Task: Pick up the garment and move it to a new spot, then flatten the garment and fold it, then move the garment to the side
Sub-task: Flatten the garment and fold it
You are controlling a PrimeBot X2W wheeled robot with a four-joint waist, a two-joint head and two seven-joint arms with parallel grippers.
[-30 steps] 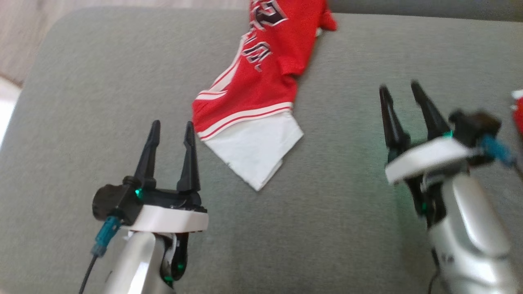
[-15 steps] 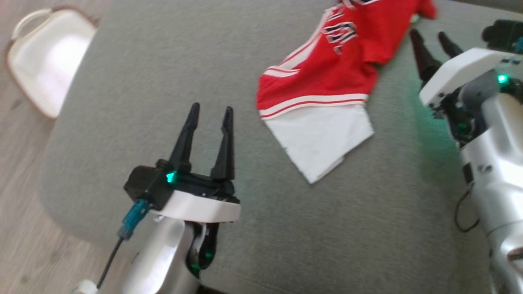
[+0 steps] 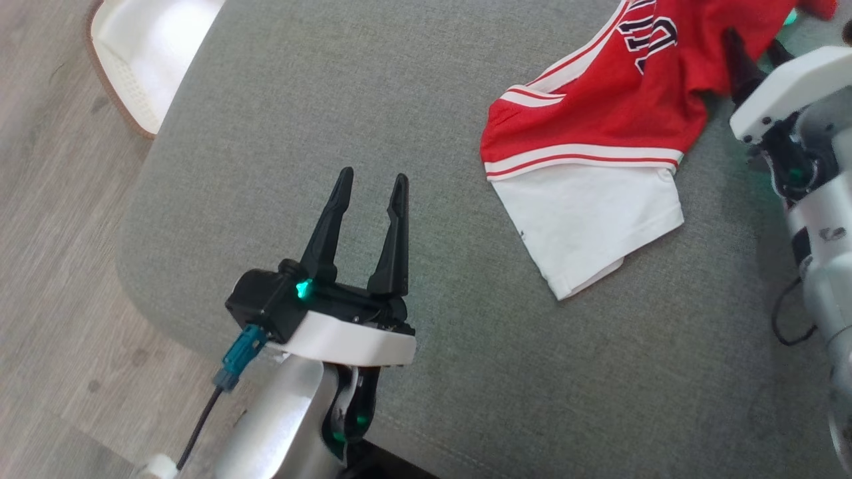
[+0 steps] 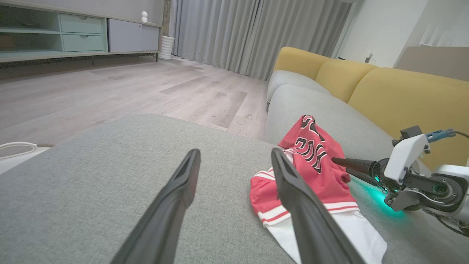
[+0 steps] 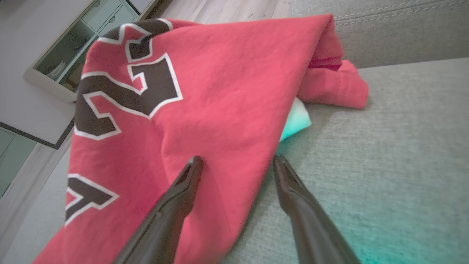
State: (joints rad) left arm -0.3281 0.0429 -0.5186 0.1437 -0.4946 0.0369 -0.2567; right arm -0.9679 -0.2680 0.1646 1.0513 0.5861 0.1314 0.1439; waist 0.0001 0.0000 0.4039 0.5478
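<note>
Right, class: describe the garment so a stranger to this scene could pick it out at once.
Start at the wide grey cushion. Crumpled on its top lies the garment. Its red cloth, black white-edged lettering and white striped hem set it apart from the plain white basket on the floor.

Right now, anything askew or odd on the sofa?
Only the garment: it lies crumpled and slanted on the grey cushion, with the red part bunched up and the white part flatter. The open right gripper straddles its red edge, one finger over fabric, one over cushion. Nothing looks spilled or damaged.
</note>
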